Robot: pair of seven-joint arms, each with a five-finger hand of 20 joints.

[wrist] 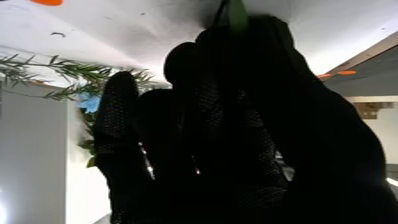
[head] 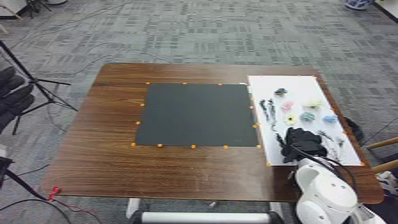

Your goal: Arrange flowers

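Brown wooden tabletop (head: 89,150), head view, bearing a dark rectangular mat (head: 195,115) and, to its right, a narrower white sheet (head: 266,85). Right hand (head: 304,142) — over the near part of the sheet — pinches a green stem (wrist: 237,17) at its fingertips, as the right wrist view shows. Left hand (head: 13,97), at the left edge, beyond the tabletop: half open. Dark green sprigs (head: 272,112) lie along the sheet's left side; pink flower (head: 287,106), yellow flower (head: 290,119) and blue flower (head: 330,119) — apart, on the sheet.
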